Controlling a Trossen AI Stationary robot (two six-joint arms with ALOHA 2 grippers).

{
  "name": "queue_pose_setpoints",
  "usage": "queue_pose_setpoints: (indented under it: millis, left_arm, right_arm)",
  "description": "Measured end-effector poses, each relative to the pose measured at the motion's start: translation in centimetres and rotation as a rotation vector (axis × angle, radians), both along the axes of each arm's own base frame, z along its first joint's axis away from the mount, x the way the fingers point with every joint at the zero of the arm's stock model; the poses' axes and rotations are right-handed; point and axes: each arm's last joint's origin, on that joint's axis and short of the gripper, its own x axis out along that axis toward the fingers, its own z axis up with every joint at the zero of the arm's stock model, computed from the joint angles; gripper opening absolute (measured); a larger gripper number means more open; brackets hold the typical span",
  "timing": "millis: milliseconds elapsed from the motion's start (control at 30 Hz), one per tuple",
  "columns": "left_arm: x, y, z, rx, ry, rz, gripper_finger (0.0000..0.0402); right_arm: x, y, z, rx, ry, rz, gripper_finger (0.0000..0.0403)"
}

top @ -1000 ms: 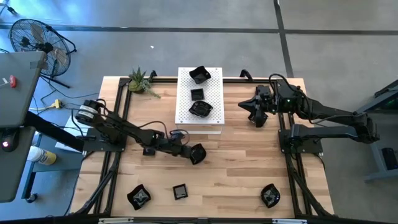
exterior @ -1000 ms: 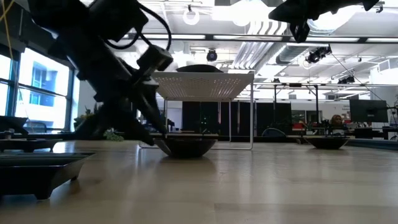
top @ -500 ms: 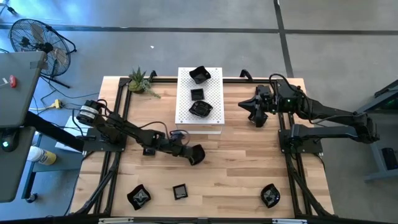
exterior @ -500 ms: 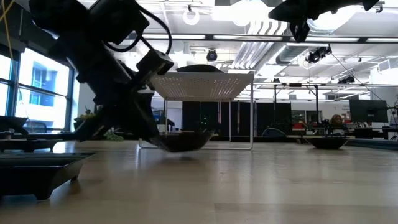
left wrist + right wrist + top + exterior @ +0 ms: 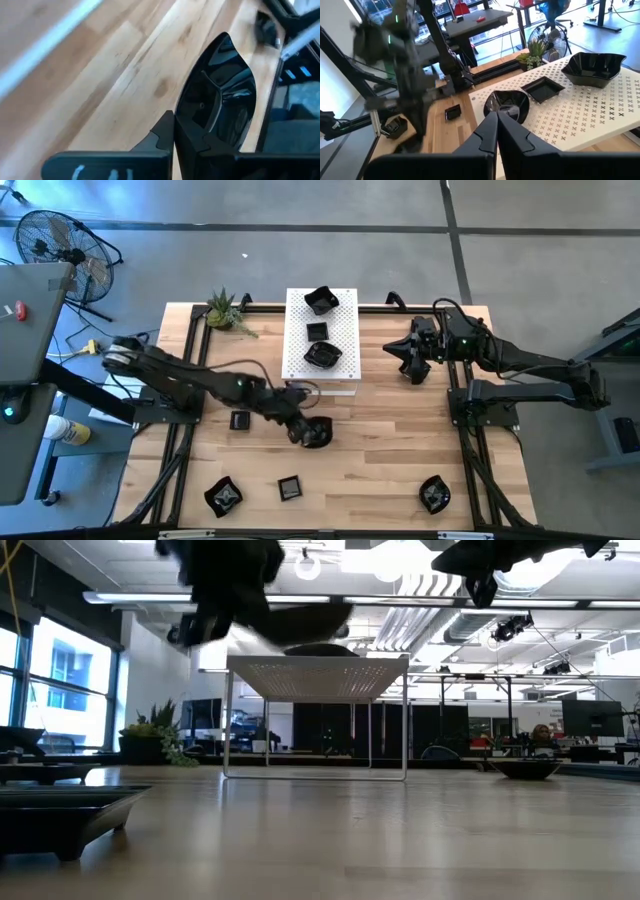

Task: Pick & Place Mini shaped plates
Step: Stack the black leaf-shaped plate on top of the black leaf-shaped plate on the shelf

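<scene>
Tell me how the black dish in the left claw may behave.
The black dish looks rigid and glossy, so probably slippery. The left claw pinches only its rim, so it may tilt or slip. Held above the table, it could chip if dropped.

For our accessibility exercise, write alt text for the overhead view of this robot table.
The left gripper holds a black plate above the wooden table, near a white perforated board bearing three plates. The right gripper waits beside the board.
</scene>
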Motion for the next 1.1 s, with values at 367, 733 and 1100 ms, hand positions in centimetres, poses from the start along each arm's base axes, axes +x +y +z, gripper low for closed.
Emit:
queue_pose_setpoints:
  millis: [367,733,1100]
  left_arm:
    - [-2.1,10.2,12.0,0.241,0.021,-0.093,0.0001]
    - [-1.6,18.7,12.7,0.43,0.047,-0.179,0.0]
    - [1.8,20.0,9.8,0.462,0.068,-0.347,0.0]
  right_arm:
    - [0.0,0.0,0.0,-0.011,-0.003,0.006,0.0004]
    - [0.0,0.0,0.0,-0.017,0.002,0.007,0.0003]
    - [0.0,0.0,0.0,-0.017,0.005,0.004,0.0002]
